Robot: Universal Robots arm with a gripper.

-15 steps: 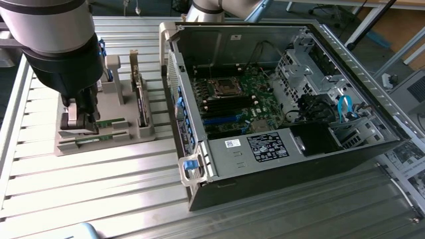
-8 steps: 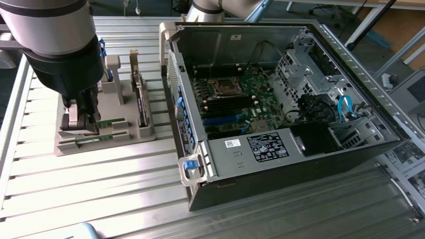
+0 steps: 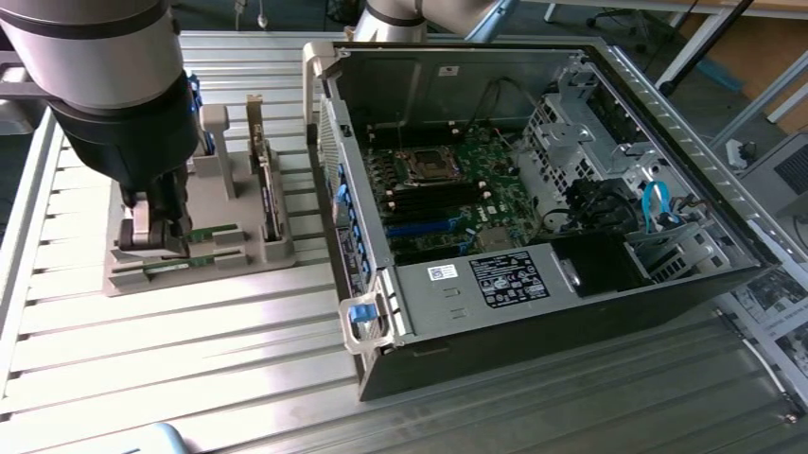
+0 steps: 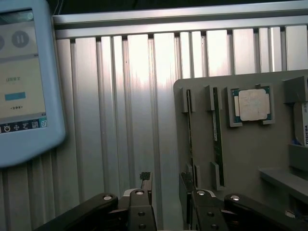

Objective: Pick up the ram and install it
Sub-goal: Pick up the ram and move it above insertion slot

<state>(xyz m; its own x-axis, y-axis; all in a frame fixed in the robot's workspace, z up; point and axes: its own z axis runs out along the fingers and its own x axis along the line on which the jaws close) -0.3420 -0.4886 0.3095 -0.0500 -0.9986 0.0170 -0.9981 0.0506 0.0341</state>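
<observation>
The ram [image 4: 188, 139] stands on its long edge in a slot of the grey holder [image 4: 250, 159], at the holder's side farthest from the hard drive [image 4: 303, 122], with a second stick [image 4: 217, 134] in the next slot and the processor [image 4: 252, 105] beyond that. It looks light and stiff, a thin board that will not sag but could crack or bend if twisted. The chips on its faces and the contacts along its lower edge should not be scraped. The best hold is probably across the two flat faces near the middle of the exposed top edge, so that it lifts straight out of the slot without tilting. The hand [image 4: 166, 192] is partly open and holds nothing. It hangs low at the holder's end, with one finger just beside the ram's near end and the other over the bare bench [image 4: 130, 106] outside the holder's rim, so the ram is not yet between the fingers. I cannot tell whether that finger touches the holder.
</observation>
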